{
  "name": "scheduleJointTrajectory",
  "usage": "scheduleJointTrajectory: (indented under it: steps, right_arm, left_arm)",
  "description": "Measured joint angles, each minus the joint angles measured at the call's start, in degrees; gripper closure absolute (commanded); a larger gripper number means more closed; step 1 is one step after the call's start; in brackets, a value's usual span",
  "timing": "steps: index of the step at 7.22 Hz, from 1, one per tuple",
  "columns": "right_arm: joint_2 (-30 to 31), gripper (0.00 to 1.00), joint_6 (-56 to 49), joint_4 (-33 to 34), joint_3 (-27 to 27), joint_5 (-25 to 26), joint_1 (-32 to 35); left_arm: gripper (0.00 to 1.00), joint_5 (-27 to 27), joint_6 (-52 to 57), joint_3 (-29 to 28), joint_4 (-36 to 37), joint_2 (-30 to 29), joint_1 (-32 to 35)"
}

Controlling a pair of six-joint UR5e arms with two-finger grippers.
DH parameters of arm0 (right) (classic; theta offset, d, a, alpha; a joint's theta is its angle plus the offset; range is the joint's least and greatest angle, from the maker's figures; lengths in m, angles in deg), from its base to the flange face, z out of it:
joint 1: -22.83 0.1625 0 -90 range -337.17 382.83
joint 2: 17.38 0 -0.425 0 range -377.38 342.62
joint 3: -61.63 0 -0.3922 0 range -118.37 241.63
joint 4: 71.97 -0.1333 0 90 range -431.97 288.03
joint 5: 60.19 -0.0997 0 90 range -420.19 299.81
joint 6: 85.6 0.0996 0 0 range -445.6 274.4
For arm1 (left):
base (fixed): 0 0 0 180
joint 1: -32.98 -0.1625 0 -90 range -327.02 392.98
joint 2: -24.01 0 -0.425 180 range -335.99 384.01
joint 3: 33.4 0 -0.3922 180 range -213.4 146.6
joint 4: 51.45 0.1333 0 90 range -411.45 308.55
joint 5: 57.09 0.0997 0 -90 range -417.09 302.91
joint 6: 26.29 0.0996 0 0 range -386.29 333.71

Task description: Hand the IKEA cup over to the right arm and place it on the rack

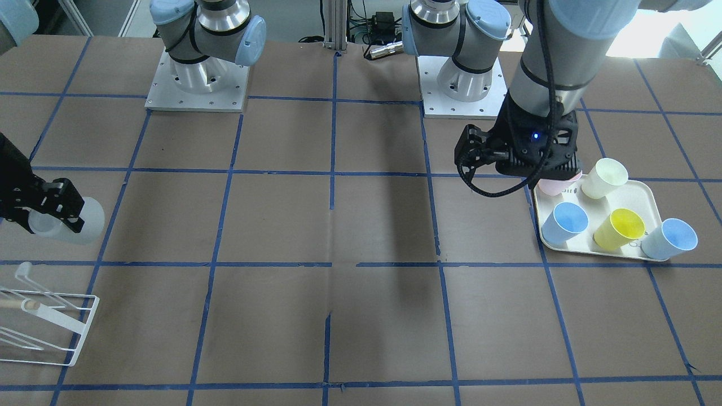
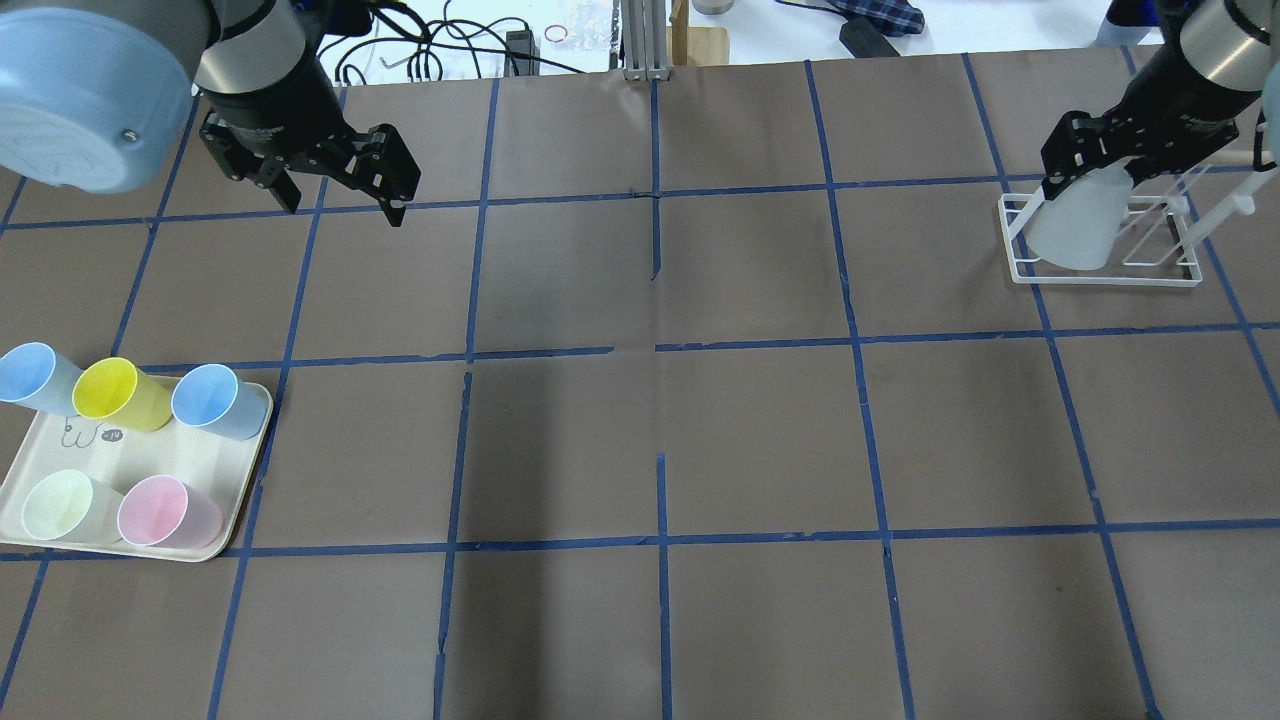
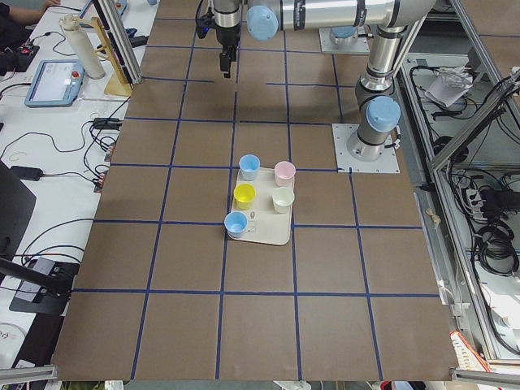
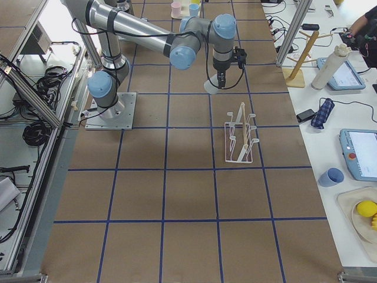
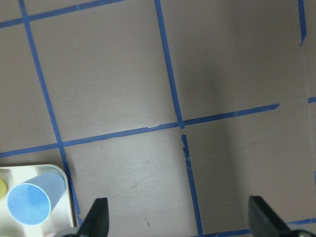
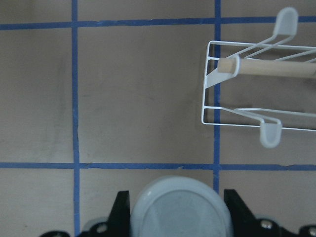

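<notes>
Pale grey tapered plastic tumbler (image 2: 1072,235) is inverted: mouth down, closed base up, long axis near vertical. Right wrist view looks onto the round base. It's in the air off the table, near the end of the white wire rack with a light wooden rod (image 6: 266,68), not touching it

Surface: brown paper-covered table (image 2: 760,430) with a blue tape grid. Cream rectangular tray (image 2: 130,452) at the robot's left end carries two light blue tumblers (image 2: 210,398), a yellow tumbler (image 2: 110,388), a cream tumbler (image 2: 55,503) and a pink tumbler (image 2: 155,508), all mouth up. Side view shows a white bench with a tablet (image 3: 53,81) alongside

Right gripper (image 2: 1092,172): black fingers clamp the grey tumbler's narrow base end from opposite sides, body hanging below the fingertips. Left gripper (image 2: 342,205): jaws spread wide, nothing between them, held above the table near the tray
</notes>
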Motion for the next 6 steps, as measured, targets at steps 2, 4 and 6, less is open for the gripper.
scheduleJointTrajectory:
  steps: [2,4,6]
  right_arm:
    - [-1.50,0.60,-0.22,3.13,1.90,3.18,-1.40]
    - [-3.33,0.61,-0.36,6.10,2.38,3.84,-3.46]
    - [-4.92,0.61,-0.35,8.02,2.44,3.78,-3.98]
  left_arm:
    - [0.00,-2.55,-2.94,-0.37,-3.29,3.19,-0.47]
    - [0.00,-7.00,-3.49,0.77,-3.43,3.97,-1.77]
    - [0.00,-7.26,-3.65,1.50,-3.23,3.68,-2.15]
